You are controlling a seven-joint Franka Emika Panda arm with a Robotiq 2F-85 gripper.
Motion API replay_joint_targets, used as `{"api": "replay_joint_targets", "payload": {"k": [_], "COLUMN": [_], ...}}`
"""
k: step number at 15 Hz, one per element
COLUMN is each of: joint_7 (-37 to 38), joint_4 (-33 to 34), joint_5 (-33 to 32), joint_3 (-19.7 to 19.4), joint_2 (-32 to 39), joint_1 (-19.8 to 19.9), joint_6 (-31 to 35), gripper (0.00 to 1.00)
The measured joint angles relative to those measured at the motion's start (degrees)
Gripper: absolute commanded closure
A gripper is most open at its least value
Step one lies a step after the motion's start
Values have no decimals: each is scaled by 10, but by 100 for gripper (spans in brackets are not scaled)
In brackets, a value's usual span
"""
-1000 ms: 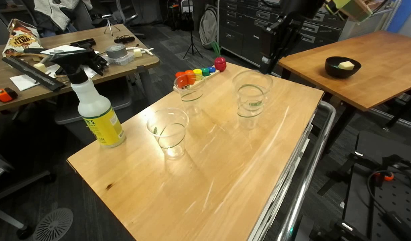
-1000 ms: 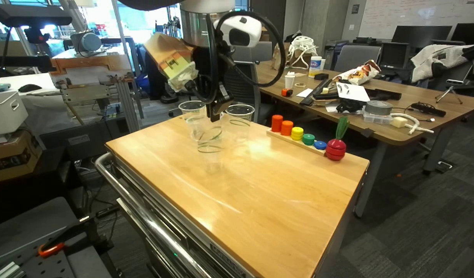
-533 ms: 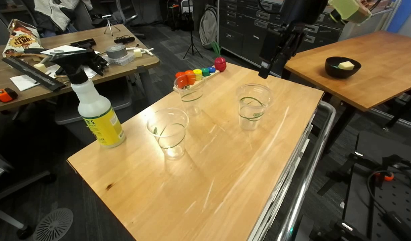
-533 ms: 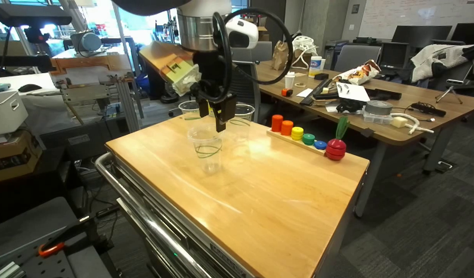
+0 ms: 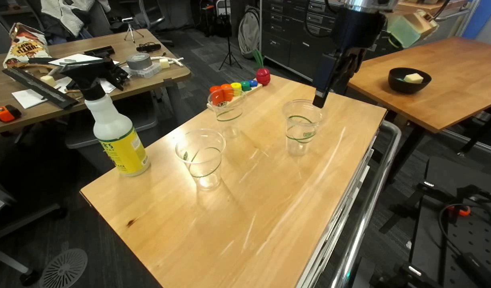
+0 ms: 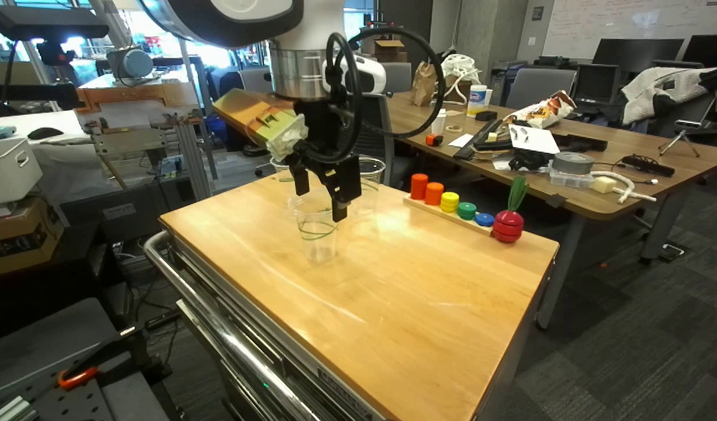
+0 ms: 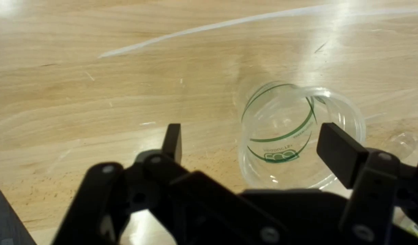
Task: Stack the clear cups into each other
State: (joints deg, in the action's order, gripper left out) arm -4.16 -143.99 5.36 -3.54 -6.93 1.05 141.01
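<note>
1. Gripper (image 6: 321,202): fingers spread, nothing held. Angled down over the nearest cups, tips around rim level.
2. Those clear plastic cups (image 5: 298,138) stand upright on the desk (image 5: 269,224). Doubled green bands in the wrist view suggest two nested together; count not certain.
3. Apart from them: a single clear cup (image 5: 201,160) near the yellow-labelled spray bottle (image 5: 119,140), and a further clear cup (image 5: 229,116) near the row of coloured blocks (image 6: 450,202). Both upright.
4. Wrist view: one fingertip (image 7: 341,154) overlaps the rim; its opposite lies outside the wall, apart from it. Contact cannot be told.
5. Handling, my estimate: thin plastic, very light, smooth, springy. A hard squeeze likely buckles the wall; a stray knock would tip or skid an empty cup.
6. Hold: opposite sides of the outer wall, just under the flared rim, where the lip stiffens it and should catch on the fingers. Squeeze gently. Lower down, the taper invites slipping.
7. Progress, judged: part done if the nesting reads right; two singles left. Next move, grasp or retreat: cannot tell.
</note>
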Motion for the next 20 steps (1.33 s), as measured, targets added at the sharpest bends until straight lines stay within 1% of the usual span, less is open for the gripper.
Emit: {"api": "replay_joint_targets", "payload": {"k": [2,3,4,6,7,8,9,12,15,17,20], "joint_7": [28,43,57,81,89,94,97,98,98,98,95], "joint_4": [11,19,29,53,65,77,88,116,131,137,144], "joint_5": [-24,-34,-45,-61,-67,-69,-70,-68,-64,-63,-50], "joint_3": [5,6,8,10,10,10,10,10,8,6,4], "joint_2": [20,31,44,68,79,89,98,111,112,112,110], "joint_1": [0,0,0,0,0,0,0,1,4,8,13], "joint_6": [0,0,0,0,-1,-5,-14,-63,-113,-135,-157], "gripper": [0,3,26,30,37,47,55,79,99,100,98]}}
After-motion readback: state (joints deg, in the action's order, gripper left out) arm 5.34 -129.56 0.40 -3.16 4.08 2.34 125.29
